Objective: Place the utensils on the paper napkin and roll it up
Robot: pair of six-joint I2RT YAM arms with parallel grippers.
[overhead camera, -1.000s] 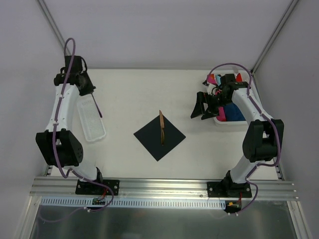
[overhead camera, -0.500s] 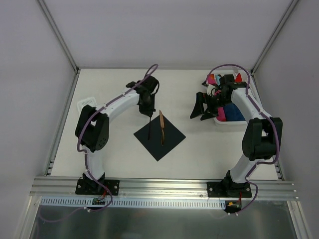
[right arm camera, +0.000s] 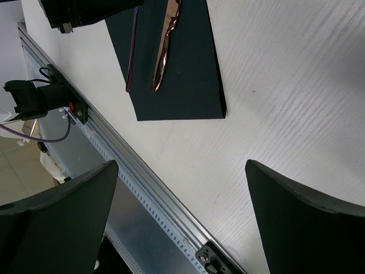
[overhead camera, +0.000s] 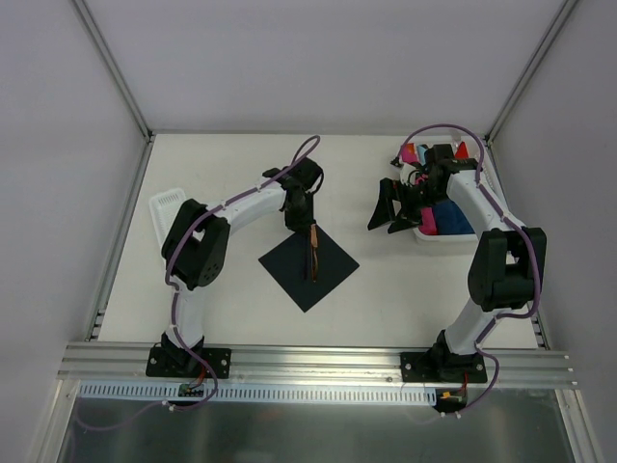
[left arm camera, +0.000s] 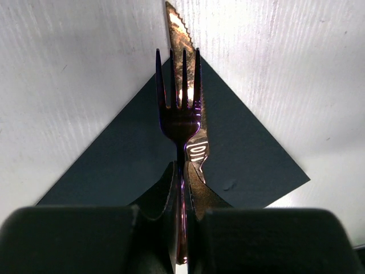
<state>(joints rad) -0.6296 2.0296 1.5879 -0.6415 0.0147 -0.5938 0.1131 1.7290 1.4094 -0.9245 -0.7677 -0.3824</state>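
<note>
The near-black paper napkin (overhead camera: 308, 265) lies as a diamond at the table's middle. A copper knife (overhead camera: 313, 249) lies on it, pointing away from the arms. My left gripper (overhead camera: 301, 226) hangs over the napkin's far corner, shut on a dark purple-tinted fork (left arm camera: 179, 111) by its handle. In the left wrist view (left arm camera: 183, 178) the fork's tines point forward just above the knife (left arm camera: 178, 31) and the napkin (left arm camera: 114, 165). My right gripper (overhead camera: 388, 207) is open and empty, to the right of the napkin. Its wrist view shows the napkin (right arm camera: 188, 80), the knife (right arm camera: 166, 51) and the fork (right arm camera: 132, 51).
A white tray (overhead camera: 166, 203) lies at the left edge behind the left arm. A white bin (overhead camera: 445, 224) with blue, pink and red rolled napkins stands at the right, beside the right wrist. The metal rail (right arm camera: 114, 154) runs along the near table edge.
My left arm swung from the white tray on the left to over the napkin with the fork, ending close beside the knife. The right arm stayed still.
</note>
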